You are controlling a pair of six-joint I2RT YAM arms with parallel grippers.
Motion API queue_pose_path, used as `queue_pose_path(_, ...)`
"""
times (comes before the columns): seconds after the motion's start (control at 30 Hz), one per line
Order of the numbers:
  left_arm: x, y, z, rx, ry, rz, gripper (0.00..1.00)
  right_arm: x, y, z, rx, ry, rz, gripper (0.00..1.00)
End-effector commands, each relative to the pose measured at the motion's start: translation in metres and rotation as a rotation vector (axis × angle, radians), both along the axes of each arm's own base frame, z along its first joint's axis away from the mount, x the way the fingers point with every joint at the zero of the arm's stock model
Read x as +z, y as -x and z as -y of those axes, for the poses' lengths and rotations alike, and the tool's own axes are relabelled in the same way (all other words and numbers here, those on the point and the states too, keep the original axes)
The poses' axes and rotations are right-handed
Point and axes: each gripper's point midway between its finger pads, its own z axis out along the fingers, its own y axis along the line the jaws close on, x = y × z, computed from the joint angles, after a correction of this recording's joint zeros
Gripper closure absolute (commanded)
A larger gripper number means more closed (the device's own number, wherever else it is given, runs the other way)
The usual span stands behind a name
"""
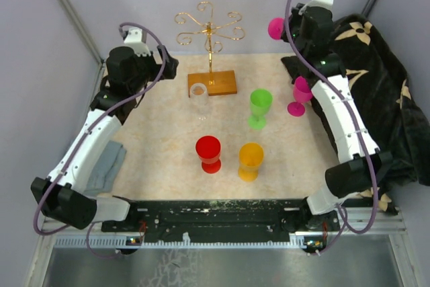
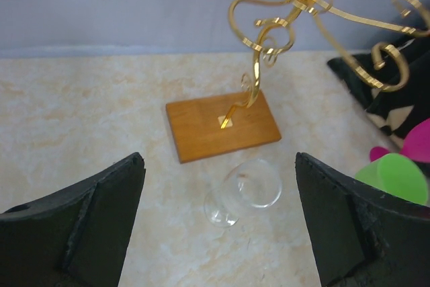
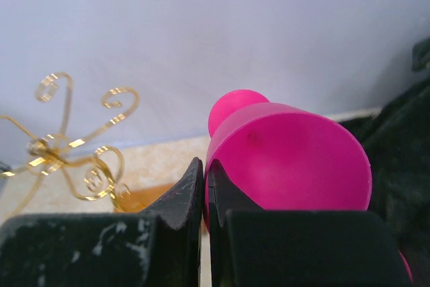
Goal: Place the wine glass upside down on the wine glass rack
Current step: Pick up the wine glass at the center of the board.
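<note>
The right hand (image 3: 205,166) has its 2 fingers pressed almost together, and it is pinching the pink glass (image 3: 289,159) at the glass's near edge. The exact spot of the grip is hidden behind the fingers. The glass is up in the air, off the bench (image 1: 168,159), at the far right.

The rack (image 1: 209,29) lies to the left of this hand. In the right wrist view its gold curls sit left of the glass and about level with it. So I think the next move is a carry to the left, toward a curl. The glass's long line seems to point away from the hand, with a small round knob showing past the big round part. I cannot tell for sure which end is up.

The pink glass is bright, smooth and not see-through, like plastic.

The left hand (image 2: 220,162) is spread wide and holds nothing. It looks down at a clear glass (image 2: 252,183) that stands on the bench just beside the rack's wooden base (image 1: 213,83). This hand is a little nearer to the rack, but the right hand has the glass.
</note>
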Motion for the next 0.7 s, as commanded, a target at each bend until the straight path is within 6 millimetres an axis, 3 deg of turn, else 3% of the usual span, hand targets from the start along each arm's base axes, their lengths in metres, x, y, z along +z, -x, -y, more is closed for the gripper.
queue_pose_path(0.0,0.053,0.006,0.016,-0.075,0.086,0.085,0.02,0.097,0.024,-0.014,0.091,-0.124,0.313,1.00)
queue_pose_path(0.13,0.096,0.014,0.029,-0.158,0.156,0.164,0.02,0.129,0.042,-0.033,0.219,-0.260,0.424,1.00)
queue_pose_path(0.3,0.130,0.019,0.049,-0.310,0.253,0.216,0.02,0.170,0.065,-0.066,0.441,-0.409,0.536,1.00)
queue_pose_path(0.43,0.142,0.006,0.035,-0.377,0.369,0.216,0.04,0.195,0.078,-0.083,0.594,-0.499,0.582,1.00)
queue_pose_path(0.67,0.155,-0.010,0.016,-0.484,0.545,0.219,0.05,0.217,0.100,-0.100,0.856,-0.633,0.616,1.00)
